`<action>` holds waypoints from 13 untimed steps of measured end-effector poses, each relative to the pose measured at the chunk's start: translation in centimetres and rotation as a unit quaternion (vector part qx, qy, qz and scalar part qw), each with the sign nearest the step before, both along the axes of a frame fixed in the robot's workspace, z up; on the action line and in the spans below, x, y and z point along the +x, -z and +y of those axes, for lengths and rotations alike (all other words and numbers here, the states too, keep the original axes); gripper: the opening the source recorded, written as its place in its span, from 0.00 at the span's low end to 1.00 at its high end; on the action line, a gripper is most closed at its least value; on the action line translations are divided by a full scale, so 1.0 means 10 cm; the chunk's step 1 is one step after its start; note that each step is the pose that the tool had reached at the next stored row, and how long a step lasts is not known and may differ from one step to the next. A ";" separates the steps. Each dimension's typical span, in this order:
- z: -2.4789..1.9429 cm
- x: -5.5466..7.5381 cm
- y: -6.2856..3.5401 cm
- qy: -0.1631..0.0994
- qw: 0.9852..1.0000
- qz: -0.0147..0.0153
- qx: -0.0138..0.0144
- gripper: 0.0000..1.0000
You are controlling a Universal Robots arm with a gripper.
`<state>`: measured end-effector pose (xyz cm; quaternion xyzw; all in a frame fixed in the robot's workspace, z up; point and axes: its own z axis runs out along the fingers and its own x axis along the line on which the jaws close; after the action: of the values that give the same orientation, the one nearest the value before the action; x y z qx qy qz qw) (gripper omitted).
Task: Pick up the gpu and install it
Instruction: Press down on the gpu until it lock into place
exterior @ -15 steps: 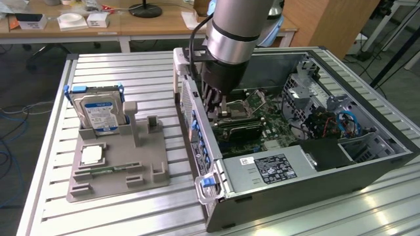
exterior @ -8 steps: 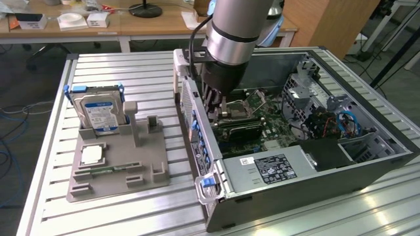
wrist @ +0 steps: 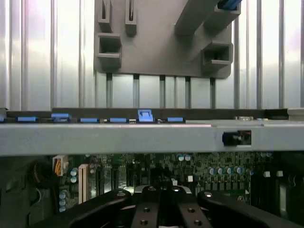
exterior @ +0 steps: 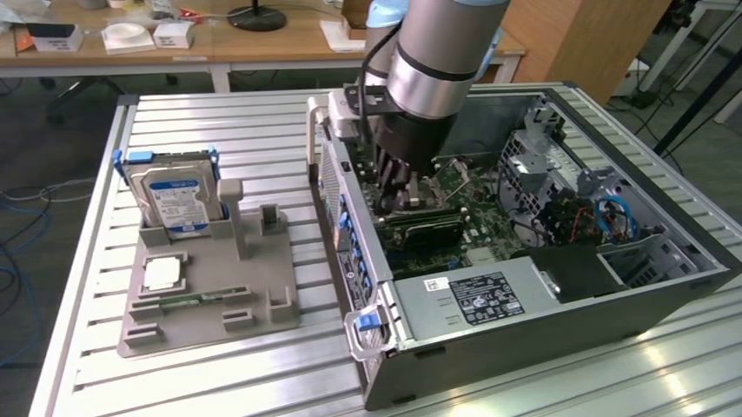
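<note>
In the wrist view the gripper [wrist: 161, 209] sits at the bottom centre of the frame, its dark fingers [wrist: 118, 202] drawn together. Whether a card is pinched between them cannot be told from there. Just beyond lies the green motherboard [wrist: 199, 171], then the grey edge of the computer case [wrist: 142, 137] crossing the middle of the frame, and at the top the grey parts holder [wrist: 156, 42] on the slatted table [wrist: 38, 57].

In the exterior view the gripper [exterior: 400, 195] is down inside the open case [exterior: 557, 321], centre of the frame, its tip still well above the board [exterior: 487, 234]. A dark, long card [exterior: 423, 224], apparently the gpu, lies just beneath the fingers, at the slot area; if it is fully seated cannot be told. The fingers look closed above and clear of it.

To the left, the holder [exterior: 208, 304] carries a hard drive [exterior: 174, 200] standing upright, a square chip [exterior: 160, 274] and a narrow memory stick [exterior: 191, 300]. No long card stands on it, so the pickup looks done and the work seems to be at the install stage. A wooden desk [exterior: 255, 43] stands at the far top.
</note>
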<state>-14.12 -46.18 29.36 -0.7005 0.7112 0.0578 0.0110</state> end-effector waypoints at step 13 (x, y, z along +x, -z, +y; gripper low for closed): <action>-0.012 0.38 0.111 -0.002 1.000 -0.013 0.001 0.10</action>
<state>-10.33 -46.30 28.26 -0.7024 0.7098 0.0490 0.0206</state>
